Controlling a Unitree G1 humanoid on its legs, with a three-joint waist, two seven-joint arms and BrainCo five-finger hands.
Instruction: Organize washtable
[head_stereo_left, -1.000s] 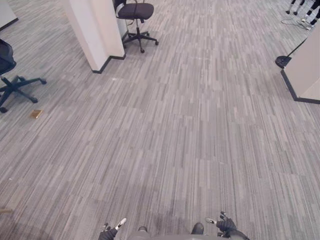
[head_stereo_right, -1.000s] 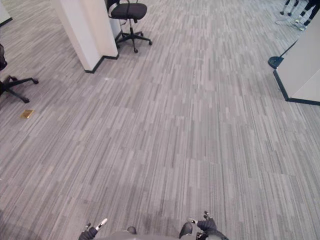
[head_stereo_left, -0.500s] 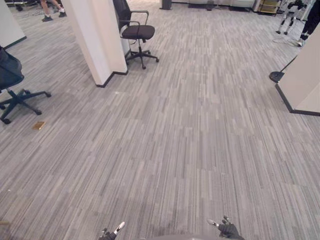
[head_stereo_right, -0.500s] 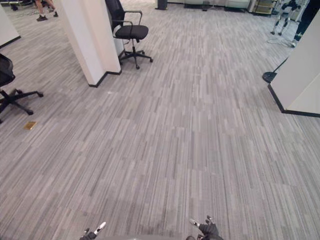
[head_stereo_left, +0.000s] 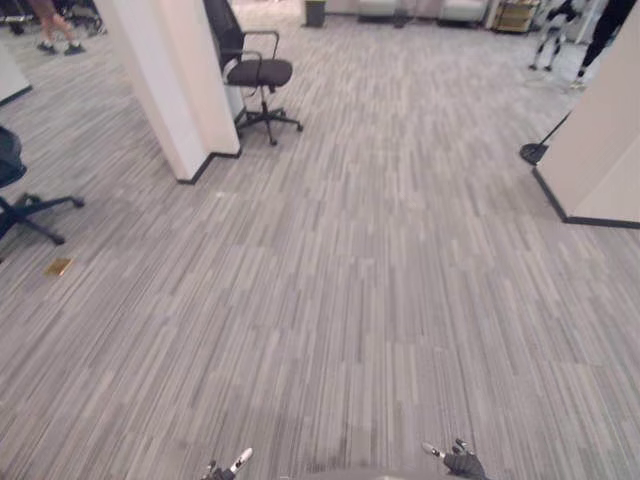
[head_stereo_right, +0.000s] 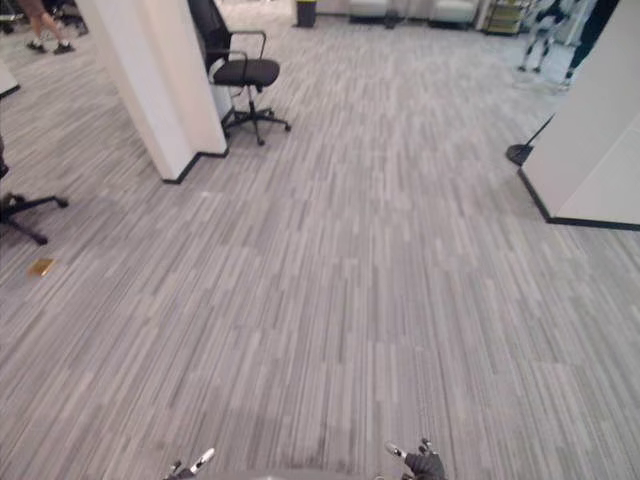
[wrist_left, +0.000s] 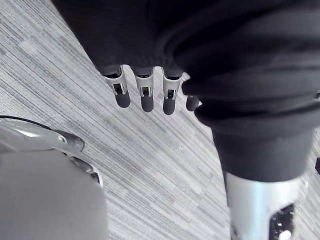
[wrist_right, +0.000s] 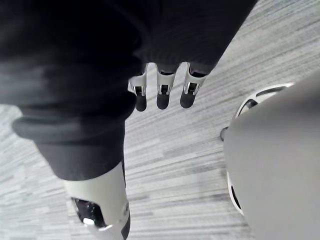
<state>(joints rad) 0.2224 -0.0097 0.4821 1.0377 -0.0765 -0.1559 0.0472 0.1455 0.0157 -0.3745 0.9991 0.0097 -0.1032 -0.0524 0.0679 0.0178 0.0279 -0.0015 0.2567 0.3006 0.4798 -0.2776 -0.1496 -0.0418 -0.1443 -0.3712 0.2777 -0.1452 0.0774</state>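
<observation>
The left hand (wrist_left: 145, 97) and right hand (wrist_right: 161, 95) are hanging with fingers straight, holding nothing, over the carpet floor (head_stereo_left: 380, 280). The step in hand is judged to be the approach, heading right of the white pillar (head_stereo_left: 165, 80). Where the washtable stands cannot be told, so the next move is calling for finding that worktop.

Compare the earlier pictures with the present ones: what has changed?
The whole view shifted: the camera moved, showing more room beyond the pillar and office chair, which stayed put. Nothing was grasped or released. The left hand and right hand remain open, empty, above the carpet.
</observation>
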